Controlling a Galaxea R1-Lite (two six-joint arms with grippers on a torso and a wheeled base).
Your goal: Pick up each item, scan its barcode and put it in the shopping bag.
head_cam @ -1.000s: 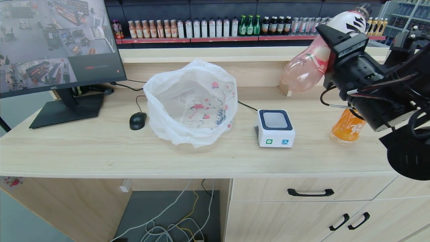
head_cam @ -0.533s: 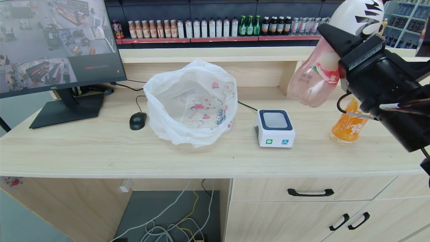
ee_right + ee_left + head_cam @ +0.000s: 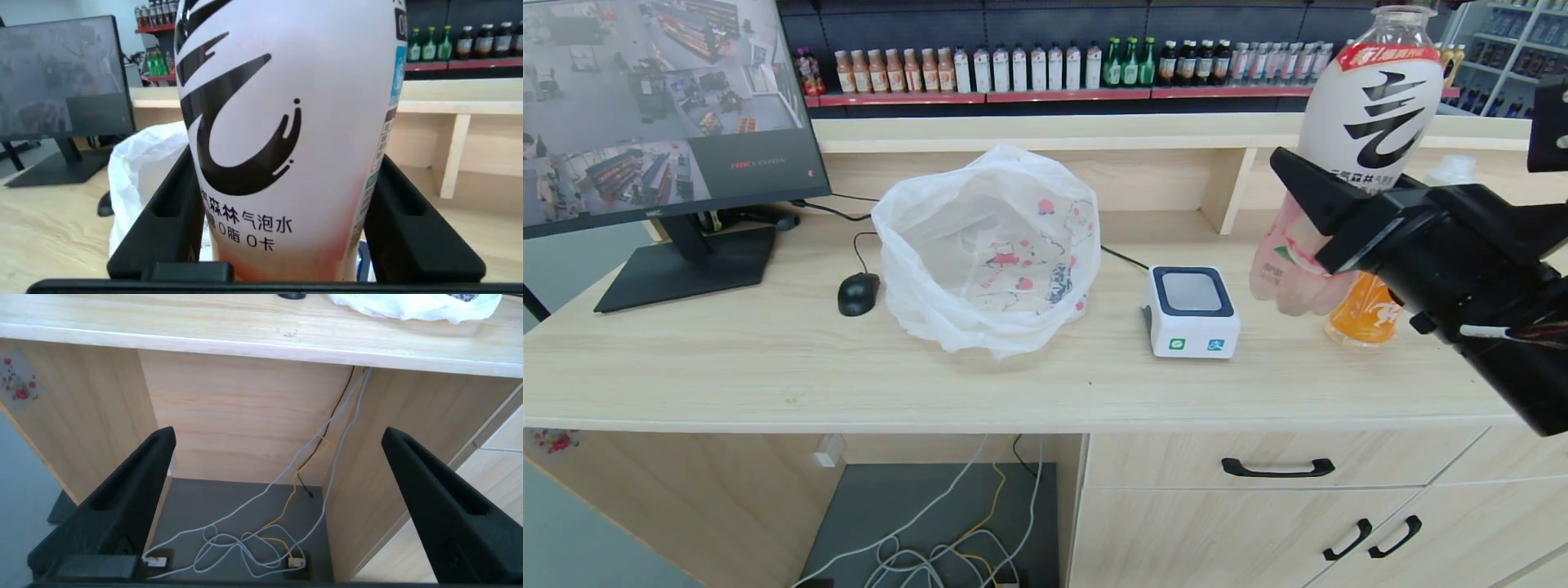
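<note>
1. Head view: the right gripper (image 3: 1331, 216) jaws squeeze the pink bottle (image 3: 1372, 114). It was tipped and high; now it stands straight and lower, near the scanner (image 3: 1191, 310). Scanning looks next, then the shopping bag (image 3: 988, 245).
2. Left wrist view: the left gripper (image 3: 278, 457) jaws are wide apart, holding nothing, a little above the counter's level.
3. Right wrist view: the pink bottle sits tight between the jaws.

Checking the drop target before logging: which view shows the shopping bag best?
The head view: the shopping bag sits whole, mouth open, on the counter. The left wrist view catches just its lower edge; the right wrist view shows one side behind the held bottle.
</note>
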